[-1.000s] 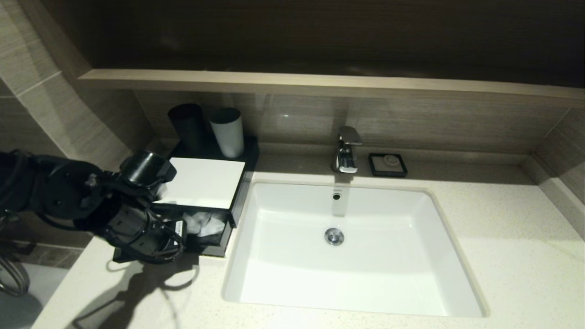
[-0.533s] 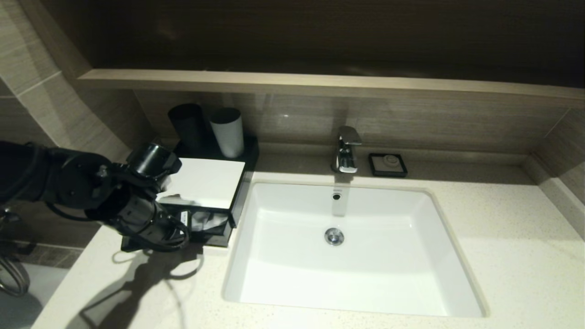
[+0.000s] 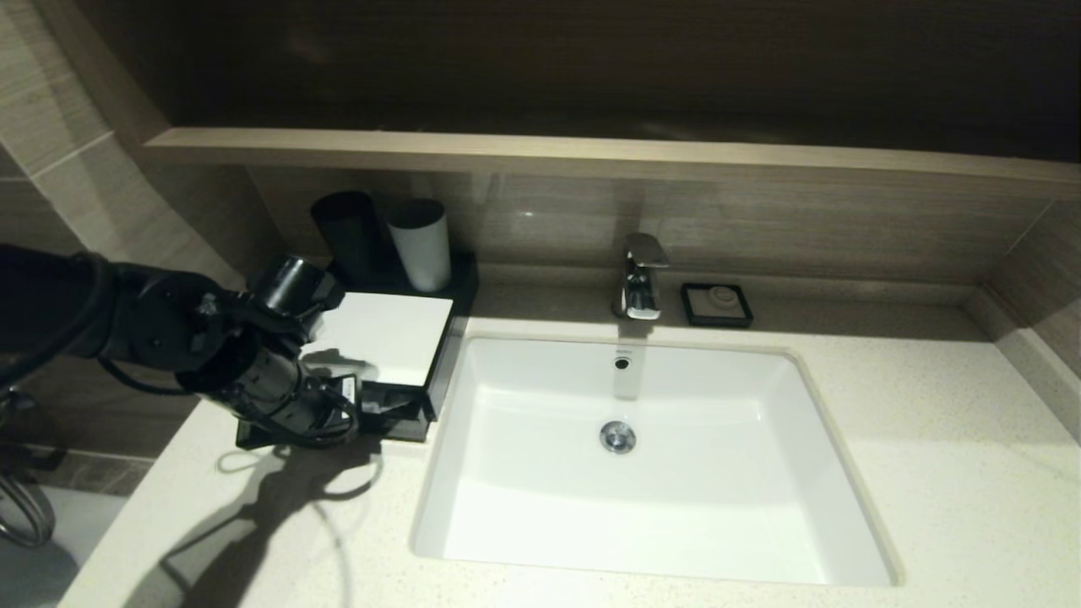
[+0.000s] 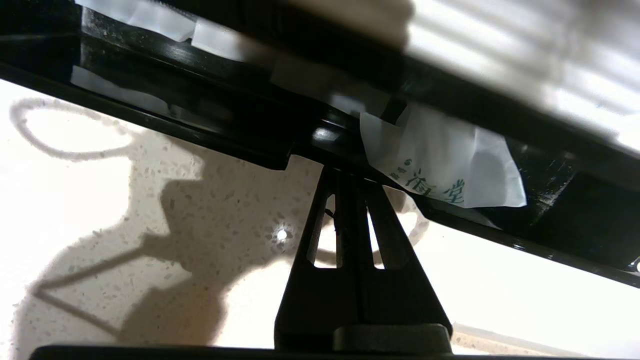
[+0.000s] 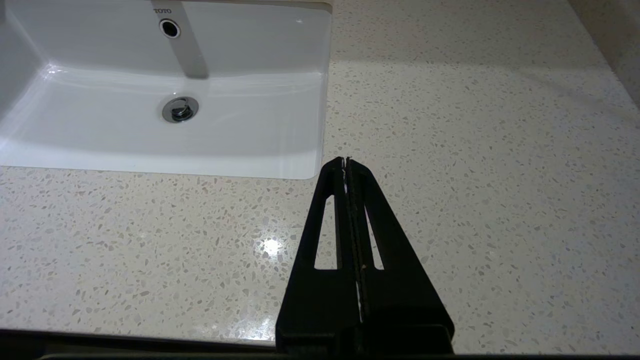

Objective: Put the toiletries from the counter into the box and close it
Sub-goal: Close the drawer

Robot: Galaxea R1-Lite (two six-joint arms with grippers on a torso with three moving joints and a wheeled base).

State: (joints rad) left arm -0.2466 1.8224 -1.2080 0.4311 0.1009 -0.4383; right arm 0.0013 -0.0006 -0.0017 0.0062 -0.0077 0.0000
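Observation:
The box, black with a white top panel, stands at the counter's back left, beside the basin. Its front drawer sticks out only a little. In the left wrist view a white sachet with green marks lies in the drawer, and more white toiletries lie further along. My left gripper is shut and empty, its tips against the drawer's black front edge. In the head view my left arm hides that gripper. My right gripper is shut and empty above bare counter.
The white basin fills the counter's middle, with a chrome faucet behind it and a small black soap dish to its right. A black cup and a white cup stand behind the box. A wood-look shelf runs above.
My left arm has moved toward the box, and the drawer has slid in with it. Much less of the drawer and its contents shows in the head view.

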